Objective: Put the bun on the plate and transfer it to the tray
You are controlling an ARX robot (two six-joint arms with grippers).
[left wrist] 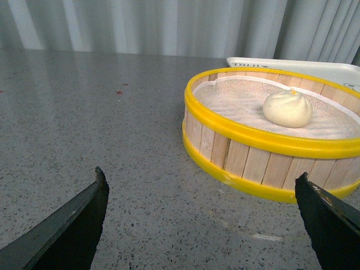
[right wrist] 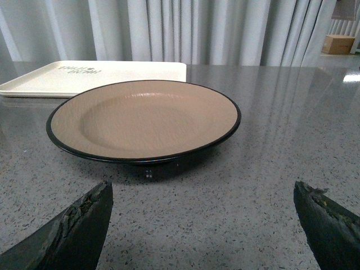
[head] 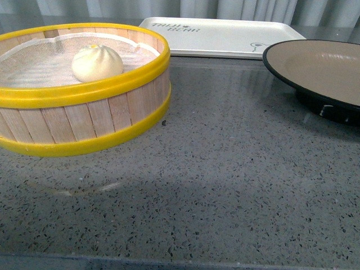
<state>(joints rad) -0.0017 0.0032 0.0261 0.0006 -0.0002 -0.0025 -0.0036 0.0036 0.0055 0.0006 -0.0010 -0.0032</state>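
Nothing is done yet: the bun [head: 97, 63] sits in the steamer basket [head: 84, 121], the plate [head: 315, 64] stands bare right of that basket, the tray [head: 225, 36] lies beyond it, and the left tool [left wrist: 200, 175] and right tool [right wrist: 202, 188] gape wide, empty.

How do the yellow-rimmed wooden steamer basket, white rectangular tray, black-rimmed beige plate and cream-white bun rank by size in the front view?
1. Yellow-rimmed wooden steamer basket.
2. White rectangular tray and black-rimmed beige plate: unsure; the plate is nearer and cropped.
3. Cream-white bun.
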